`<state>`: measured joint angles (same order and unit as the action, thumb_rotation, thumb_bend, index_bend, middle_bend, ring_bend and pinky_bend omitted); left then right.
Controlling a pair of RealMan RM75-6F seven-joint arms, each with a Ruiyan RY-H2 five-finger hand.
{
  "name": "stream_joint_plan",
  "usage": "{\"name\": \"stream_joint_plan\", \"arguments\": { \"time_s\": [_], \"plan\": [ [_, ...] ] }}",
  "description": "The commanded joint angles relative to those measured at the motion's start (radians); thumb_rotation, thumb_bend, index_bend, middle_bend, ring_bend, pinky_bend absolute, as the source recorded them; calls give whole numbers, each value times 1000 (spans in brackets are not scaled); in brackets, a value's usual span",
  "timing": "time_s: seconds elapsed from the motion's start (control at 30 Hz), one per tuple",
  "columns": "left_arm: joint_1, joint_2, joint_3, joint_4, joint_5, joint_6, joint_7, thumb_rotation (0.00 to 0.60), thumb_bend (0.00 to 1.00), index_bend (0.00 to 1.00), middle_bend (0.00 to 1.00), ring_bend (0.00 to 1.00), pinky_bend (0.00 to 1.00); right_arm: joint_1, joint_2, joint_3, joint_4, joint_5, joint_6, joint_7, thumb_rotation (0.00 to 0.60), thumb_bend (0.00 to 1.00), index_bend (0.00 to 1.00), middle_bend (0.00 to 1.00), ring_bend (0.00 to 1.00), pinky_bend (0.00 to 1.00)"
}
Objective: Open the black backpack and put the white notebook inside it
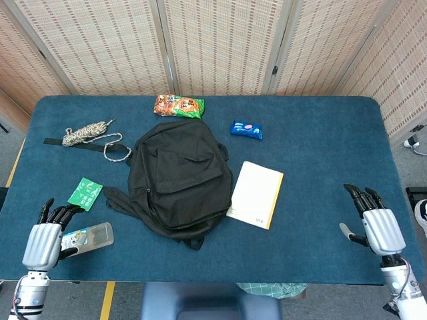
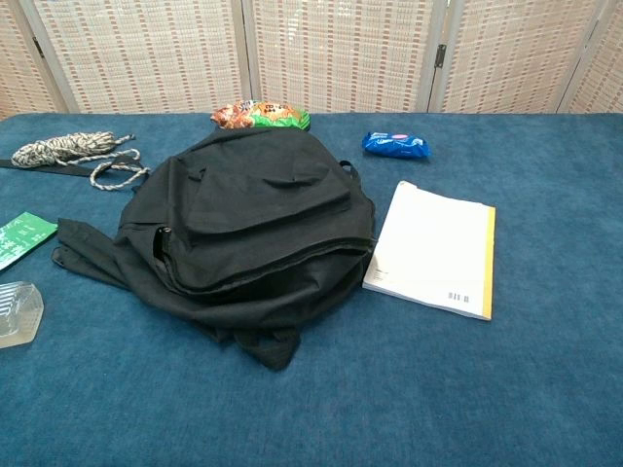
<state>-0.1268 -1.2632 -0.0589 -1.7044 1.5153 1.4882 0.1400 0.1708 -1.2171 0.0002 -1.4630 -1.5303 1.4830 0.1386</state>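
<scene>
a: what's cut off or hard to read?
b: the chest view shows neither robot hand, and the clear plastic case (image 2: 18, 311) is clipped at its edge.
a: the backpack (image 1: 177, 177)?
b: one, black, slumped flat mid-counter (image 1: 320, 133), looking closed. one white notebook (image 1: 255, 195) lies just beside it, yellow-edged.
a: the hands?
b: left robot hand (image 1: 48, 237) rests by the case, right robot hand (image 1: 375, 223) well apart; both empty, fingers spread.

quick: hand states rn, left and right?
Left hand: open, holding nothing, next to a clear plastic case.
Right hand: open, empty, fingers spread over the table.
</scene>
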Motion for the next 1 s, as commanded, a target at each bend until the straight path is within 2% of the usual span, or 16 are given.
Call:
{"name": "stream_joint_plan", "arguments": {
  "time_s": [0.03, 0.33, 0.6, 0.77, 1.0],
  "plan": [
    [-3, -5, -2, 6, -5, -4, -4, 600, 358, 318, 293, 256, 0, -16, 8, -1, -26, -2, 14, -26, 600, 321, 0, 150, 197, 115],
    [-17, -20, -6, 20, 5, -11, -14, 600, 357, 318, 293, 257, 0, -49, 28, 0, -71, -8, 37, -57, 600, 322, 0, 147, 198, 115],
    [-53, -18, -19, 25, 21, -40, -27, 600, 358, 318, 293, 257, 0, -32, 31, 13, -72, -33, 19, -49, 600, 322, 0, 146, 198, 115],
    [-130, -15, -43, 41, 40, -125, -61, 600, 357, 336, 293, 257, 0, -19, 32, 32, -76, -33, 12, -43, 600, 322, 0, 145, 198, 115],
    [-276, -14, -55, 27, 49, -326, -135, 600, 355, 353, 293, 255, 0, -17, 45, 49, -92, -17, 3, -52, 600, 322, 0, 144, 198, 115]
  ]
}}
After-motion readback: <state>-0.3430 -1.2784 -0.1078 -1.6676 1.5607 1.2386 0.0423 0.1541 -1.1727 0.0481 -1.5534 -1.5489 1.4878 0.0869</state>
